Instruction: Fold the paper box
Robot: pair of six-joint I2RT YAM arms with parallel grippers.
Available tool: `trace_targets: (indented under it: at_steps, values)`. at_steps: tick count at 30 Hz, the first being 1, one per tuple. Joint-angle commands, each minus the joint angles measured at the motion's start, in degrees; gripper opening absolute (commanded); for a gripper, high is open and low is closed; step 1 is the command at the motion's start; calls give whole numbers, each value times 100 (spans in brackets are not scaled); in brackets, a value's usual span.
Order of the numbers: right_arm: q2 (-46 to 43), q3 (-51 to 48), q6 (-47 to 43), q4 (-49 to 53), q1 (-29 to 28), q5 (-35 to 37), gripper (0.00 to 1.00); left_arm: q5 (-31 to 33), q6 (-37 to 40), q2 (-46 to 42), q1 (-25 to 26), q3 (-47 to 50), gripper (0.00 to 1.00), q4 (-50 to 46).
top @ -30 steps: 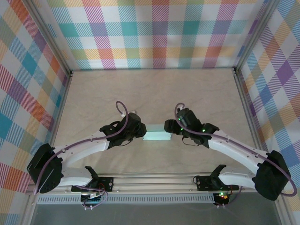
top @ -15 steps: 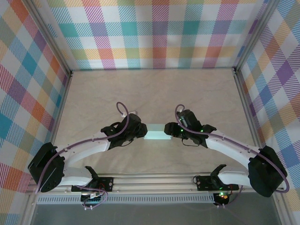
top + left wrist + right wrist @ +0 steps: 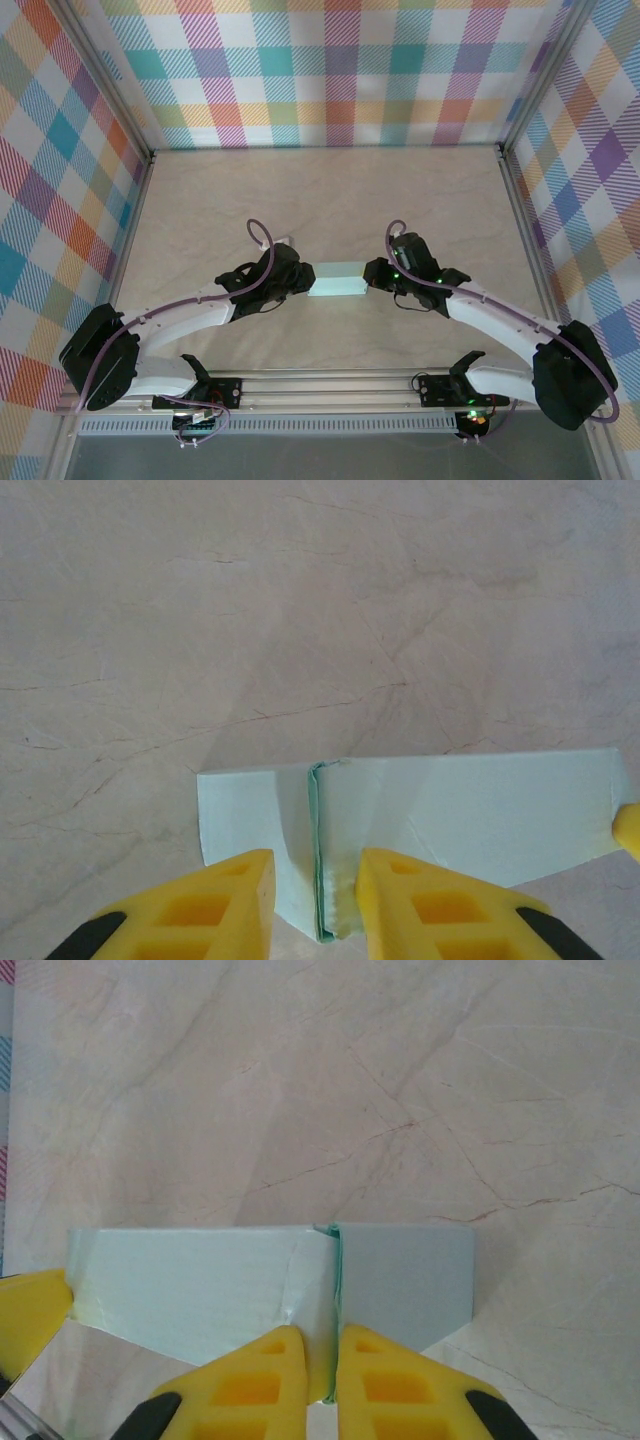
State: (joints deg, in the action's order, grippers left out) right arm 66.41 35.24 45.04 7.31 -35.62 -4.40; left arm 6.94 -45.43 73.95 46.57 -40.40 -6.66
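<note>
At the bottom of the top view, a metal rail [image 3: 330, 385] carries both arm bases. From there the left arm [image 3: 190, 315] and the right arm [image 3: 500, 315] bend inward toward the centre of the frame. There the paper box [image 3: 337, 280] lies on the beige table [image 3: 330, 200]. It is a small, raised, pale mint shape, directly between the two grippers.

The left gripper [image 3: 302, 280] is at the left end of the box. In the left wrist view its yellow fingers [image 3: 230, 905] are a little spread and stand on both sides of a raised folded edge of the card. A gap of card shows beside the left finger.

The right gripper [image 3: 372, 275] is at the right end of the box. In the right wrist view its fingers [image 3: 250, 1380] are pressed almost together and pinch a thin upright edge of the box between them.

Behind the box the table continues up to the plaid walls [image 3: 330, 70] at the top of the frame.
</note>
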Motion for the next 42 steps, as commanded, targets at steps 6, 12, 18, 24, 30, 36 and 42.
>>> trace_targets:
  at_steps: [6, 12, 18, 24, 30, 36, 42]
  values:
    - [-40, -90, 234, -189, 167, -919, 23, -197, 67, 458, -42, 249, 25, -1074]
    - [-9, 152, 288, -233, 293, -937, 43, -183, 100, 455, -45, 193, 24, -1127]
    - [29, 46, 588, -263, 501, -943, 35, -184, 101, 476, -46, 173, 24, -1158]
    - [133, -208, 712, -261, 543, -939, 1, -180, 103, 495, -46, 183, 24, -1142]
    - [29, -448, 735, -550, 569, -1131, 0, -277, 34, 477, -60, 216, 24, -1040]
    - [23, -196, 622, -569, 600, -1184, 23, -695, -171, 510, -112, 319, 39, -466]
    - [219, -224, 654, -571, 608, -1142, 0, -788, -252, 533, -145, 419, 20, -301]
